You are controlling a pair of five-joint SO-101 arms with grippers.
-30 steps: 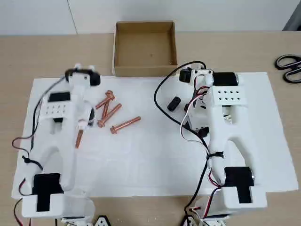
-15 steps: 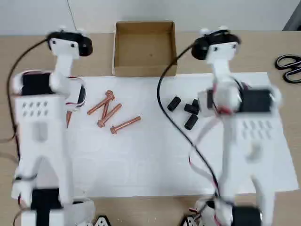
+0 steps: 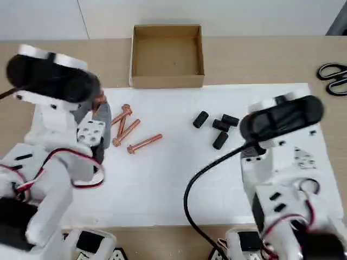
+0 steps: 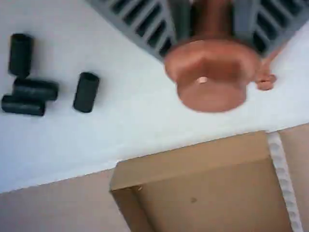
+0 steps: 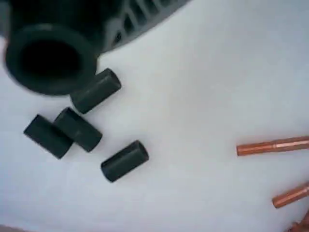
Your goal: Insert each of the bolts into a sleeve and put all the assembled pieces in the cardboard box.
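Overhead, we see the cardboard box on the wooden worktop, touching the far edge of a white sheet that carries the loose parts.

Left of centre on the sheet lie four loose bolts, copper-coloured and fanned out close together. Right of centre lie four loose sleeves, short black cylinders. Two of them touch and one lies slightly apart to the left.

Both arms stand raised above the sheet, the left one near the bolts and the right one to the right of the sleeves.

From the left wrist we see the left end effector clenched on a held bolt, whose flanged head faces the camera. The box and the loose sleeves lie below and beyond it.

From the right wrist we see the right end effector gripping a held sleeve, its open bore turned toward the camera. It hangs above the loose sleeves, with the shafts of the loose bolts farther off.

A pair of scissors lies at the far right of the worktop, off the sheet.
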